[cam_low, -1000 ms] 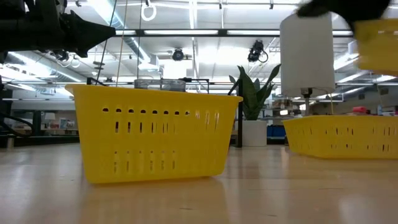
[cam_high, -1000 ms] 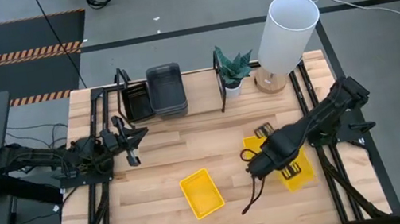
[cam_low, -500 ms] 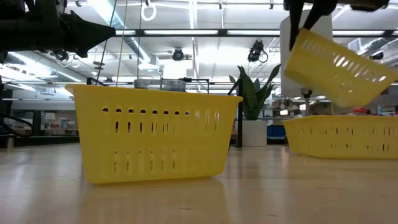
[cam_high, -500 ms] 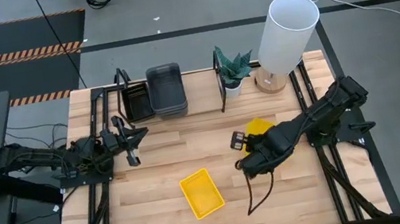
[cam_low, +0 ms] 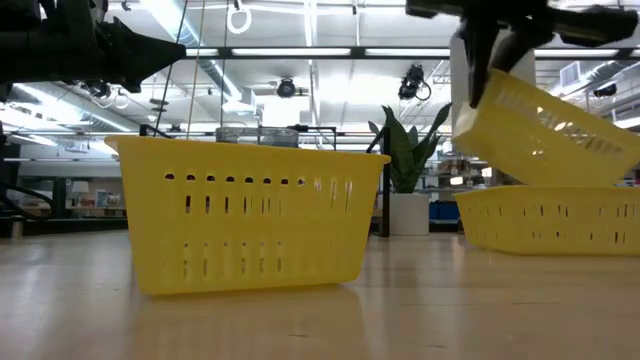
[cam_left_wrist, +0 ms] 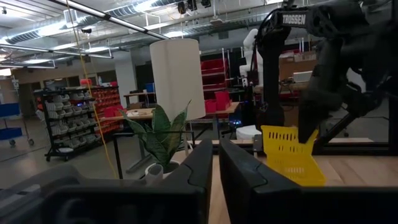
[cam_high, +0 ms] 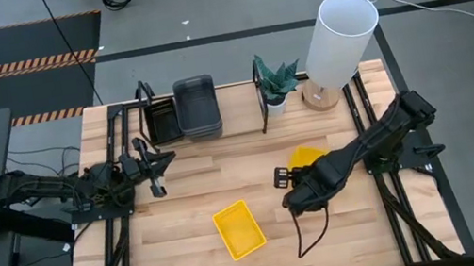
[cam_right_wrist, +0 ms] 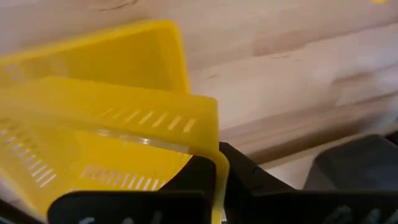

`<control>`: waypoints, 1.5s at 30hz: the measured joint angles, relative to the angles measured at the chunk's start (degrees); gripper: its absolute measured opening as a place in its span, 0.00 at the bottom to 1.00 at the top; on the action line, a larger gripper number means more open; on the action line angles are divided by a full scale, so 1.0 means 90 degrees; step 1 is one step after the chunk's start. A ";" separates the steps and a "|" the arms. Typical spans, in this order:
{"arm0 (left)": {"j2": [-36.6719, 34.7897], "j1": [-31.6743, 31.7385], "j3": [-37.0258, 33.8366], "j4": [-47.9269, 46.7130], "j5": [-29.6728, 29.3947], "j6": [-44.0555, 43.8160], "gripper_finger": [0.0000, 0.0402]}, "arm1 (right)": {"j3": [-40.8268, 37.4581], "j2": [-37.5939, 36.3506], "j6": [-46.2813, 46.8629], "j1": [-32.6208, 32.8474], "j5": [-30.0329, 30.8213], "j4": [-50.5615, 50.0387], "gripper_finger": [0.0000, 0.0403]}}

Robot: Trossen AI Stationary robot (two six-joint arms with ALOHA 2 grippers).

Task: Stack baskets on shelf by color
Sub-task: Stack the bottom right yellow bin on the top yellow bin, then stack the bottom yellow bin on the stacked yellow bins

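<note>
now the right gripper (cam_high: 289,182) carries 1 bright yellow perforated plastic basket (cam_low: 545,122) tilted, lower than 0.5 s ago and just above the 2nd yellow basket (cam_low: 550,220) resting on the large wooden tabletop (cam_high: 224,168). over the last second the carried basket swung toward the table centre; the basket under it is hidden in the high view.

right fingers (cam_right_wrist: 205,171) clamped on the rim of the carried basket, its wall hanging between them; the basket body sits at about 2 o'clock from the gripper in the high view.

judgement: nesting of yellows is under way, not yet seated.

3rd yellow basket (cam_high: 239,228) lies alone at 8 o'clock from the right gripper, well apart.

dark grey baskets (cam_high: 197,106) already stacked on the low wood shelf in black frame (cam_high: 214,137), at 10 o'clock.

left gripper (cam_high: 157,179) waits near the shelf, fingers nearly together, holding nothing.
</note>
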 joint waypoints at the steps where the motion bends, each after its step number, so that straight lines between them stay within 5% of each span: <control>1: 0.0002 0.0000 0.0000 -0.0002 0.0000 0.0000 0.09 | -0.0094 0.0000 -0.0003 0.0025 0.0000 0.0027 0.07; 10: 0.0000 0.0000 0.0000 -0.0005 0.0000 0.0000 0.08 | -0.0771 0.0000 -0.0276 0.0233 0.0051 0.0549 0.14; 22: 0.0000 0.0002 0.0000 -0.0005 -0.0002 0.0000 0.10 | -0.0442 0.0000 0.0248 0.0215 0.0129 0.1062 0.18; 30: 0.0002 0.0002 0.0000 -0.0005 -0.0001 0.0000 0.08 | -0.0229 0.0000 0.2487 -0.0251 -0.0631 0.3465 0.18; 38: 0.0001 0.0002 0.0000 -0.0004 0.0000 0.0000 0.08 | -0.0228 0.0003 0.5565 -0.0991 -0.0657 0.5553 0.18; 45: 0.0002 0.0000 -0.0002 -0.0039 0.0000 0.0000 0.10 | -0.0334 0.0669 0.6175 -0.1470 -0.1981 0.6457 0.18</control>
